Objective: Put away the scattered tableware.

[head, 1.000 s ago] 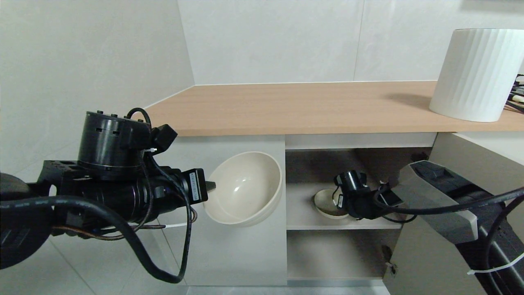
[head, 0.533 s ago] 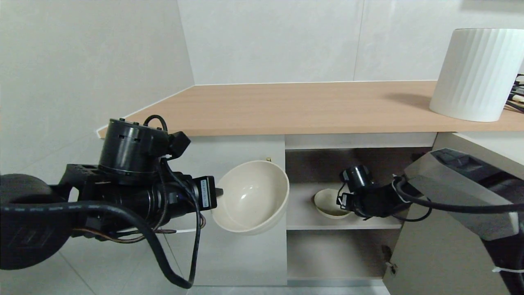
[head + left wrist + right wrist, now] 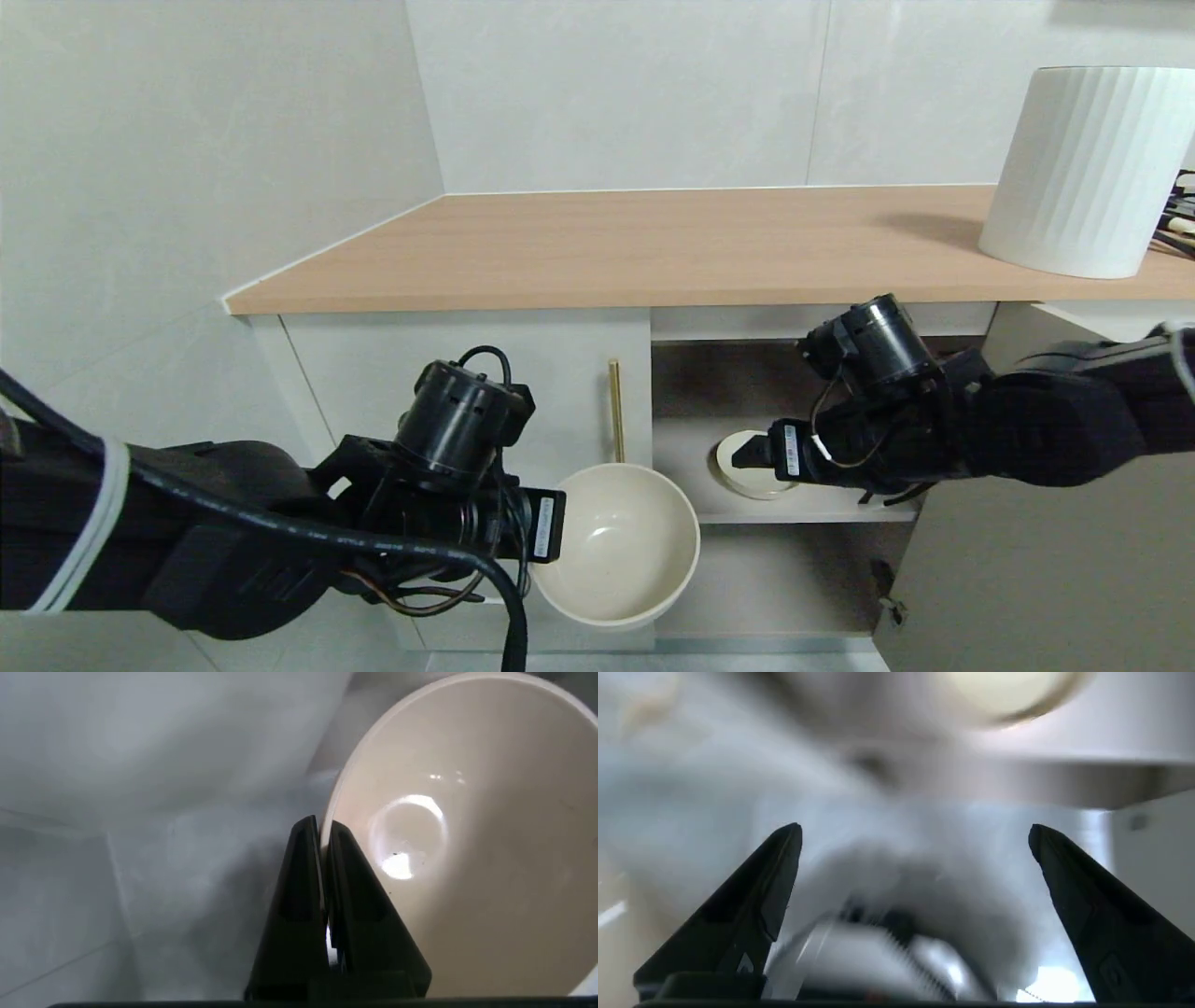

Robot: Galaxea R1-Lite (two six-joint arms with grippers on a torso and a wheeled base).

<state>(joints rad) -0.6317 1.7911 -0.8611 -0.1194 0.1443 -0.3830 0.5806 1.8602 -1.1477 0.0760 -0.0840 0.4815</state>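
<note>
1. Currently held: large cream bowl (image 3: 621, 551), mouth facing up and toward the head camera. It hangs low in front of the closed cabinet door (image 3: 467, 373), just beside the open compartment.
2. Left gripper (image 3: 558, 528): fingers pinched tight on the bowl's near rim, one inside the wall and one outside. The left wrist view shows the same clamp (image 3: 324, 854) on the bowl (image 3: 467, 859), whose inside is glossy and bare.
3. Small cream dish (image 3: 747, 485): sitting on the upper shelf (image 3: 822, 511) inside the open compartment, toward its left side. It appears blurred in the right wrist view (image 3: 1008, 691).
4. Right gripper (image 3: 744, 455): at the mouth of the open compartment, overlapping the small dish in the head view. Whether it touches the dish cannot be told. The right wrist view shows its jaws spread wide (image 3: 915, 859) with nothing between them.
5. Brass handle (image 3: 615, 411): upright on the closed door's right edge, just above the held bowl.
6. Wooden countertop (image 3: 653, 243): runs above the cabinet.
7. White ribbed container (image 3: 1088, 173): upright at the right end of the countertop.
8. Open cabinet door (image 3: 1008, 579): swung out at the right, below the right arm.
</note>
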